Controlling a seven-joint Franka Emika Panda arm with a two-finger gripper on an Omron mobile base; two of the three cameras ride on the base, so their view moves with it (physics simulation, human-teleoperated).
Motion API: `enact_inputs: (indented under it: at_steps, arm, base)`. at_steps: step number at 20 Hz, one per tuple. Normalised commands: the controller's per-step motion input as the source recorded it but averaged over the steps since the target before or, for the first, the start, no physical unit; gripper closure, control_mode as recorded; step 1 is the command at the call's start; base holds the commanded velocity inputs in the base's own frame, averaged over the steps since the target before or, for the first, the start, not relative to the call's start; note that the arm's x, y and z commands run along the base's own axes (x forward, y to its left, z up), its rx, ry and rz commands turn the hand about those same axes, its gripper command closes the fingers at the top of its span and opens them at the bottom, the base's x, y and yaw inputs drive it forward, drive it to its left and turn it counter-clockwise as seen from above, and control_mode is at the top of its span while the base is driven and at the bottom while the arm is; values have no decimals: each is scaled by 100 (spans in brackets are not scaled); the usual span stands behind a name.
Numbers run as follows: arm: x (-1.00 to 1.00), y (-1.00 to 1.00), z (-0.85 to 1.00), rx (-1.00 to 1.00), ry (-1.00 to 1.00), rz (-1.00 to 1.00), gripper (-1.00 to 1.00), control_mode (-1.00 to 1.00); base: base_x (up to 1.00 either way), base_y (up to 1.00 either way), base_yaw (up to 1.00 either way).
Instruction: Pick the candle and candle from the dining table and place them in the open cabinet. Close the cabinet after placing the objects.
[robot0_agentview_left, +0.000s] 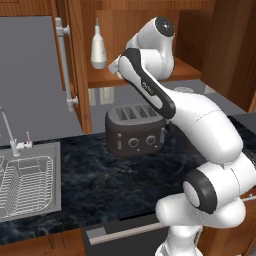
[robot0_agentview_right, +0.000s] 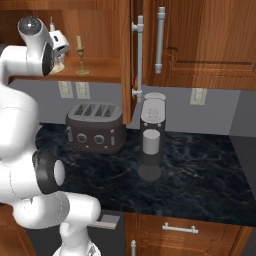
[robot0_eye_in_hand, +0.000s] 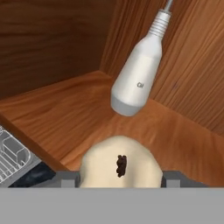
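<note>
Black veined marble runs along the table (robot0_agentview_right: 200, 165) with a dark four-slot toaster (robot0_agentview_left: 136, 131) and a grey coffee grinder-looking appliance (robot0_agentview_right: 151, 140) parked on it, plus a steel sink with a wire rack (robot0_agentview_left: 25, 185) off to one side. Above all that sits the reddish-brown wooden wall cabinet (robot0_agentview_left: 145, 75), doors swung open.

The robot's hand (robot0_eye_in_hand: 120, 177) is reaching right over the cabinet's inner shelf, pinching the squat lumpy cream-white candle (robot0_eye_in_hand: 119, 164) between its dark tips, wick side facing the camera. Looks like it's holding it low over the wood so it can set it down without a drop. A tall white tapered object hangs just ahead in the back corner, so the candle probably needs to land short of it.

The other one, the slim pale taper on a gold candlestick (robot0_agentview_right: 79, 56), is already standing upright on the same shelf, near the front edge. So judging by that, one candle is done, the second is about to be released, and the doors are yet to be shut.
</note>
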Motion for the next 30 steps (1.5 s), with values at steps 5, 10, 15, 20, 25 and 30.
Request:
enact_inputs:
  at_steps: [5, 10, 15, 20, 25, 30]
  arm:
    - [20, 0, 0, 1, 0, 0, 100, -100]
    - [20, 0, 0, 3, 1, 0, 100, -100]
    - [20, 1, -1, 2, 4, 0, 100, -100]
    - [20, 3, -3, 1, 8, 0, 100, -100]
    - [21, 10, -2, 0, 10, 0, 100, -100]
    - [7, 15, -4, 0, 4, 0, 100, -100]
  base:
    - [0, 0, 0]
    - [0, 0, 0]
    - [0, 0, 0]
    - [0, 0, 0]
    - [0, 0, 0]
    - [0, 0, 0]
